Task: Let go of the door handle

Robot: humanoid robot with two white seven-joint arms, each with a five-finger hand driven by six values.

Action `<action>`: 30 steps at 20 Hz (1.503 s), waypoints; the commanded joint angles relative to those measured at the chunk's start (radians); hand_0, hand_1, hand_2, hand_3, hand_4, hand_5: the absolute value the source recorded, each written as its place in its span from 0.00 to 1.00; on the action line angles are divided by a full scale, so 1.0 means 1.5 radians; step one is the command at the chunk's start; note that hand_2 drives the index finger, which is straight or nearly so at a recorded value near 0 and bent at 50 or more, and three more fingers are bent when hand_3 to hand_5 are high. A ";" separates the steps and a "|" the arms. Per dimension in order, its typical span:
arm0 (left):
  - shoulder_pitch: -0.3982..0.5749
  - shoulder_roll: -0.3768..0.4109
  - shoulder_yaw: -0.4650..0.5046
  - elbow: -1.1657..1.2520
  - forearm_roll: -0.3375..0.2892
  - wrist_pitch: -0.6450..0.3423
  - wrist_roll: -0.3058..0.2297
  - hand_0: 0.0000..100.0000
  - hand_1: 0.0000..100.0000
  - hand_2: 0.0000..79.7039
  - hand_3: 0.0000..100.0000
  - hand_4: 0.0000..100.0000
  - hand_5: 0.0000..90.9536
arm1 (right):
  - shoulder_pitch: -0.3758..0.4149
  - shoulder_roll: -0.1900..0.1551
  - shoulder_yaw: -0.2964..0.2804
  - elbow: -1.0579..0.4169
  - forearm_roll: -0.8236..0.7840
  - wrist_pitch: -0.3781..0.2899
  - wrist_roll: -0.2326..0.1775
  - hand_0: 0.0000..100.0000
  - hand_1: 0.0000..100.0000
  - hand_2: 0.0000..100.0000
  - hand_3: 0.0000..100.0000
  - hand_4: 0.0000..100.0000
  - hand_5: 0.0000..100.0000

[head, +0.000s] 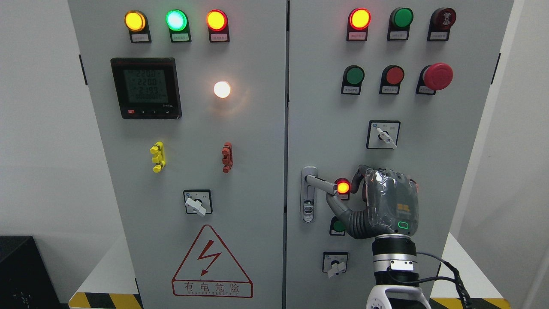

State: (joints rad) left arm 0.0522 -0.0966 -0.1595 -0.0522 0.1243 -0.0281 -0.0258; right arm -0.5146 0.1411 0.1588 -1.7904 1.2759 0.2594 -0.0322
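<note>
The silver door handle [321, 183] sits on the left edge of the right cabinet door [450, 141], its lever pointing right and slightly down from a lock plate [308, 206]. My right hand [346, 189], grey and wrapped in clear film, hovers just right of the lever's end. Its thumb [336, 206] reaches up under the lever tip, close to or just touching it. The other fingers [363, 171] curl loosely to the right of the lever and do not wrap it. The hand holds nothing. The left arm is out of view.
A lit red lamp [343, 187] glows between thumb and fingers, with a green button [338, 226] below it. Rotary switches [384, 135] [335, 262] sit above and below the hand. A red emergency stop [437, 76] projects at upper right. The left door [193, 171] is closed.
</note>
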 commanded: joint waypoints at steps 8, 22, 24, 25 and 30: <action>0.000 0.000 0.000 0.000 0.000 -0.001 0.000 0.00 0.00 0.06 0.11 0.01 0.00 | 0.013 0.000 0.002 -0.007 -0.004 -0.005 -0.001 0.29 0.48 0.73 0.99 0.80 0.73; 0.000 0.000 0.000 0.000 0.000 0.000 0.000 0.00 0.00 0.06 0.11 0.01 0.00 | 0.026 0.000 0.008 -0.016 -0.004 -0.008 0.000 0.24 0.51 0.73 0.98 0.80 0.73; 0.000 0.000 0.000 0.000 0.000 0.000 0.000 0.00 0.00 0.06 0.11 0.01 0.00 | 0.026 0.000 0.008 -0.019 -0.004 -0.008 0.000 0.23 0.51 0.73 0.98 0.80 0.73; 0.000 0.000 0.000 0.000 0.000 -0.001 0.000 0.00 0.00 0.06 0.11 0.01 0.00 | 0.028 0.000 0.008 -0.022 -0.004 -0.008 0.000 0.23 0.51 0.73 0.98 0.80 0.73; 0.000 0.000 0.000 0.000 0.000 -0.001 0.000 0.00 0.00 0.06 0.11 0.01 0.00 | 0.041 -0.001 0.007 -0.038 -0.004 -0.009 0.002 0.22 0.52 0.73 0.98 0.80 0.73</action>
State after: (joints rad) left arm 0.0521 -0.0966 -0.1596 -0.0522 0.1243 -0.0283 -0.0258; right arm -0.4691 0.1408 0.1672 -1.8178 1.2702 0.2459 -0.0374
